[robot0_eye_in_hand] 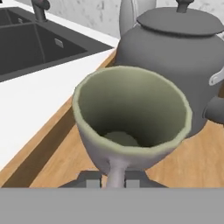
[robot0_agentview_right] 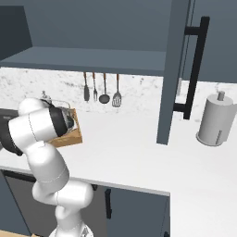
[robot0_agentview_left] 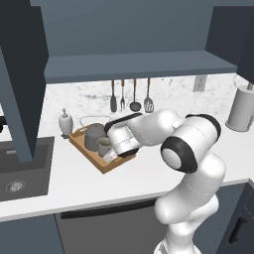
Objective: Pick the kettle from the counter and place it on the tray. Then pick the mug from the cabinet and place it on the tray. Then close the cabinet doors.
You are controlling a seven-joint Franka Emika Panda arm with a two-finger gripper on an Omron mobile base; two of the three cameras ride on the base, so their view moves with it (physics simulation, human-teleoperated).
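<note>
The mug [robot0_eye_in_hand: 131,120] stands upright on the tray [robot0_agentview_left: 106,165], just in front of the kettle [robot0_eye_in_hand: 175,57] as the hand view has it, its greenish inside open to the camera and its handle pointing down toward the gripper [robot0_eye_in_hand: 114,180]. The two dark finger tips sit on either side of that handle, close against it, but their lower parts are cut off, so whether the claw grasps the handle or has let go cannot be told. In the left base view the mug [robot0_agentview_left: 104,146] is partly hidden by the white arm, with the kettle [robot0_agentview_left: 93,136] touching or just beside it. From the right base view the arm covers most of the tray [robot0_agentview_right: 71,134]. Beyond the tray lie the white counter [robot0_agentview_left: 139,173], a soap dispenser [robot0_agentview_left: 65,122] and the dark sink [robot0_eye_in_hand: 30,41]. No writing is legible anywhere.
</note>
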